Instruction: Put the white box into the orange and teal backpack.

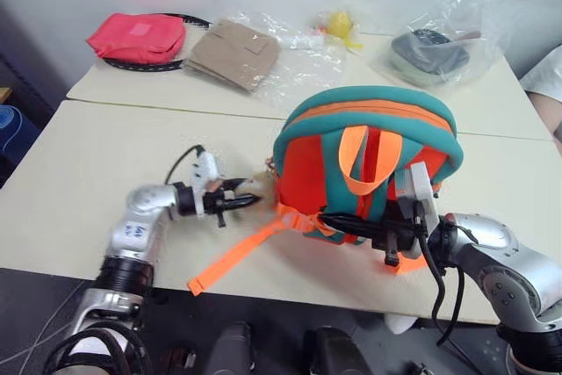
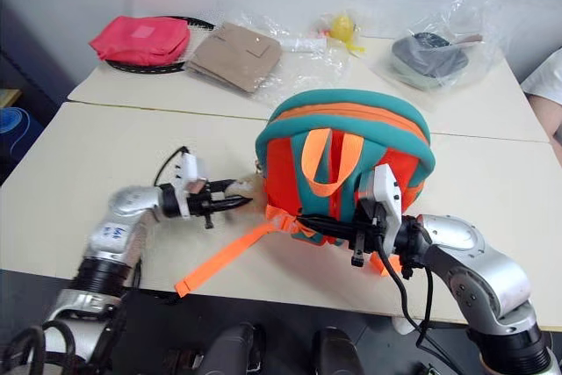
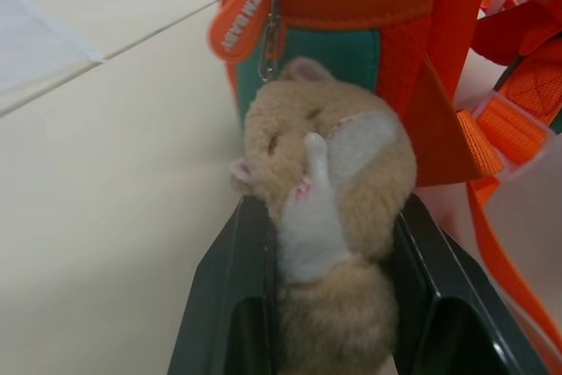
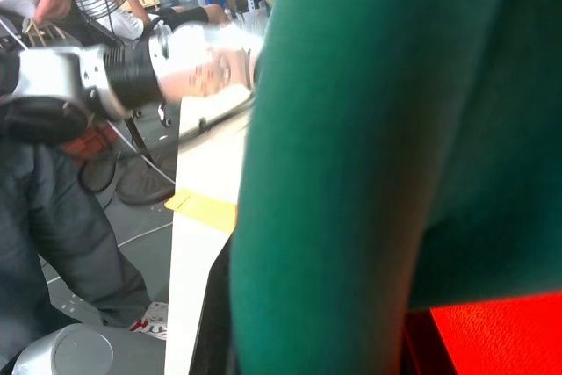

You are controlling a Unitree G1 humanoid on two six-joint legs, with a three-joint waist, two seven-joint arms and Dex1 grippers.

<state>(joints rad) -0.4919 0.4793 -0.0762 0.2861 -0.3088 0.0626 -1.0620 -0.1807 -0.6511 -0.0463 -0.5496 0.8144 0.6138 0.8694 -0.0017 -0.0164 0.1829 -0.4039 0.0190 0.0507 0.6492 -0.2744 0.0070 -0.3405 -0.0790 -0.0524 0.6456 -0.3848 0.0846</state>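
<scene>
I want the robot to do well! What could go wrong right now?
The left gripper is squeezing the plush animal head, not the orange and teal backpack itself, so pulling might just tug the toy on its clip. The right gripper holds the backpack's back side. No white box is in sight, so it may need finding.

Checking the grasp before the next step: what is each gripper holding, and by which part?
Left gripper: the backpack's tan plush animal, between its fingers. Right gripper: shut at the backpack's strap side; the exact hold cannot be told.
</scene>
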